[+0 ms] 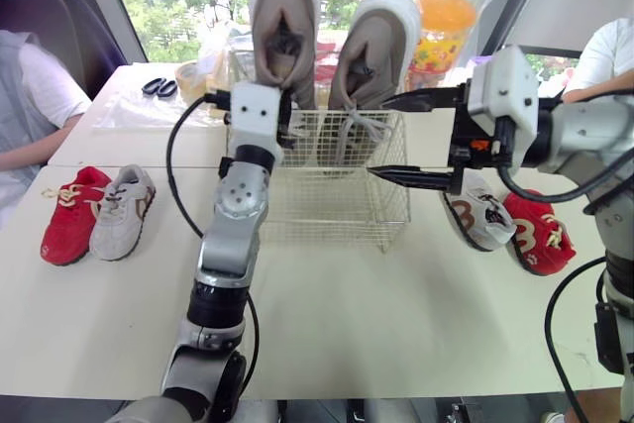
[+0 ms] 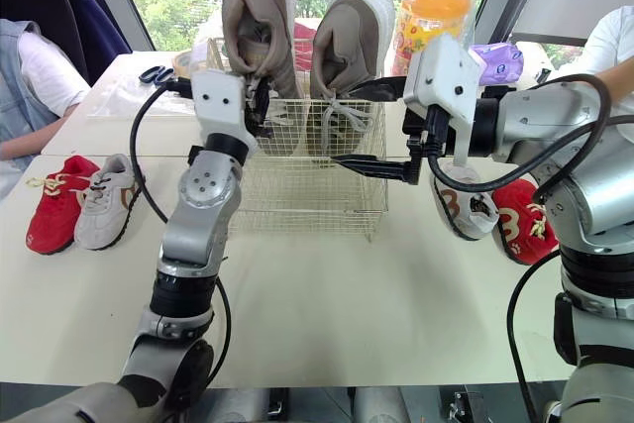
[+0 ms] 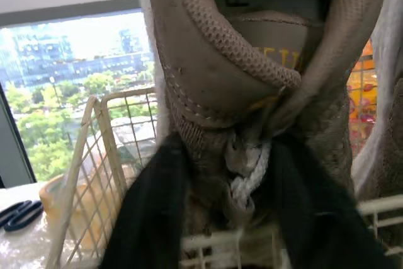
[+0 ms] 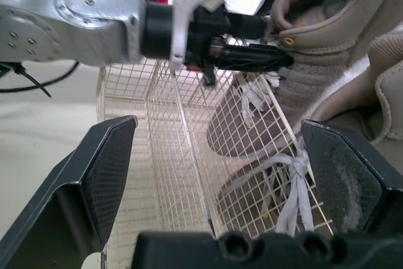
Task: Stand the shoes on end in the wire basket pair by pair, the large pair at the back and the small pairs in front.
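Observation:
Two large beige shoes stand on end at the back of the wire basket (image 1: 337,207), the left one (image 1: 284,22) beside the right one (image 1: 374,47). My left gripper (image 1: 288,114) is opening to let go of the left large shoe (image 3: 252,80), its fingers (image 3: 151,218) around the tongue and laces above the rim. My right gripper (image 1: 394,139) hangs open at the basket's right side, in front of the right shoe (image 4: 264,124). A small red shoe (image 1: 71,213) and a grey one (image 1: 123,210) lie on the table at the left. A small grey shoe (image 1: 479,217) and a red one (image 1: 538,235) lie at the right.
Scissors (image 1: 158,87) and a tape roll (image 1: 190,80) lie behind the basket at the left. A plastic bag with an orange toy (image 1: 446,22) stands behind at the right. People sit at the far left (image 1: 30,96) and far right (image 1: 604,52).

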You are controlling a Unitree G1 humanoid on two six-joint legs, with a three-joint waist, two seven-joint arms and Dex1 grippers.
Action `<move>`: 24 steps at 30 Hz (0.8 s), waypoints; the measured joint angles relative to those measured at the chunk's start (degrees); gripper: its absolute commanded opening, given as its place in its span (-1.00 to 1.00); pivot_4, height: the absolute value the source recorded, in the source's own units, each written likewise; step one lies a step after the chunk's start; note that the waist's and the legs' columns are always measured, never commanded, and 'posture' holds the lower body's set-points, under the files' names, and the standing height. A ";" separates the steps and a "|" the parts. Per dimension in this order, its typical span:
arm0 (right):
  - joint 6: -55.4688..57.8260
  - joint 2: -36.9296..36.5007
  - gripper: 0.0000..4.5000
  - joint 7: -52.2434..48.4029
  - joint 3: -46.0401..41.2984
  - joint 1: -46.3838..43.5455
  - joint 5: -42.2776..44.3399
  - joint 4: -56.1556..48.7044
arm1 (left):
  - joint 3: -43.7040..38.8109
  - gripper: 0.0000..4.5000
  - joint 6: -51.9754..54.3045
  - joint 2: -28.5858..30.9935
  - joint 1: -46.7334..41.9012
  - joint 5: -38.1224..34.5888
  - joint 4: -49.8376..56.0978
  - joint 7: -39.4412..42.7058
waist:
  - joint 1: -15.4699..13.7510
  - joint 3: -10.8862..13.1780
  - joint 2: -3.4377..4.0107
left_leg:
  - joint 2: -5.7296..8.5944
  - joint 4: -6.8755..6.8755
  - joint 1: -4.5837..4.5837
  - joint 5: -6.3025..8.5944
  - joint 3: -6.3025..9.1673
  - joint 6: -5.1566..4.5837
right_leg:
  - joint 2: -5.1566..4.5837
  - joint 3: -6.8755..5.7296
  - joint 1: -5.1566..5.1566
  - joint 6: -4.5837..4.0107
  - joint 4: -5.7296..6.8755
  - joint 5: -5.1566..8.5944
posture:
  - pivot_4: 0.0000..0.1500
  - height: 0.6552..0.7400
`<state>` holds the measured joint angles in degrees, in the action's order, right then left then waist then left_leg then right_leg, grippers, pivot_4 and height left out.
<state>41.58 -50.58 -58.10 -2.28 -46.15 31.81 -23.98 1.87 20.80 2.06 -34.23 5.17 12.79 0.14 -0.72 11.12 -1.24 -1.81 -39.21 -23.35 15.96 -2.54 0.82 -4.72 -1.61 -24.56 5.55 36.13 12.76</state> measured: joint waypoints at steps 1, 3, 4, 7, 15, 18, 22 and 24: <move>-0.11 0.00 1.00 0.00 0.00 0.00 -0.02 0.04 | -0.27 0.82 0.46 0.29 0.53 -0.70 0.71 0.92 | 0.00 0.00 0.00 | 0.00 0.00 0.00 0.00 0.00 0.00 | 0.00 0.00 0.00 0.00 0.00 0.00 | 1.00 1.00; -0.47 0.02 1.00 0.00 0.12 0.01 0.00 0.06 | -0.57 0.99 1.68 1.26 1.06 -1.73 2.23 2.43 | -0.09 0.00 0.00 | 0.00 -0.01 -0.01 0.00 0.00 0.00 | 0.00 0.00 0.00 -0.01 -0.01 0.00 | 1.00 1.00; -0.68 0.02 1.00 0.00 0.19 0.01 -0.02 0.12 | -0.85 0.99 2.55 1.99 1.20 -2.34 3.43 3.18 | -0.06 0.00 0.00 | 0.01 -0.01 -0.01 0.00 0.00 0.00 | 0.00 0.00 0.00 -0.01 -0.02 0.00 | 1.00 1.00; -0.92 0.02 1.00 -0.02 0.41 0.01 -0.09 0.76 | -1.95 0.99 5.22 3.03 1.21 -4.64 6.21 5.02 | -0.01 0.00 0.00 | 0.00 0.00 -0.01 0.00 0.00 0.00 | 0.00 0.00 0.00 -0.01 -0.02 0.00 | 1.00 1.00; -1.99 -1.08 1.00 -0.66 0.58 0.71 -0.23 1.98 | -7.13 0.99 13.78 12.00 -1.21 -14.12 13.58 13.72 | 0.06 0.00 0.01 | -0.01 0.00 0.00 0.00 0.02 0.00 | 0.02 -0.01 0.00 -0.02 -0.01 0.00 | 1.00 1.00; -1.33 -3.26 1.00 -0.68 -1.64 1.16 0.26 2.31 | -11.87 0.99 22.58 16.05 -2.27 -23.49 15.60 18.91 | 0.02 0.00 0.01 | -0.02 0.00 -0.01 0.00 0.02 0.00 | 0.02 0.00 0.00 -0.02 -0.02 0.00 | 1.00 1.00; 0.40 -7.35 1.00 -0.63 -6.61 4.32 1.06 2.37 | -17.74 0.99 34.92 23.33 -3.94 -37.47 14.92 26.03 | -0.01 0.02 -0.03 | -0.01 0.00 -0.03 0.00 0.05 0.00 | 0.02 -0.03 0.00 -0.02 -0.02 0.01 | 1.00 1.00; 1.65 -9.33 1.00 -0.23 -8.76 6.43 1.02 2.77 | -21.22 0.99 40.11 27.77 -7.48 -45.00 13.50 30.10 | 0.08 0.03 -0.03 | -0.01 0.00 -0.02 0.00 0.05 0.01 | 0.02 -0.03 0.00 -0.03 -0.03 0.02 | 1.00 1.00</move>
<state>43.23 -59.91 -58.32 -11.04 -39.72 32.83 -21.21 -19.35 60.91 29.83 -41.71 -39.83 26.30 30.25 -0.64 11.15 -1.27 -1.82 -39.21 -23.37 15.96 -2.49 0.83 -4.69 -1.64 -24.56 5.52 36.10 12.78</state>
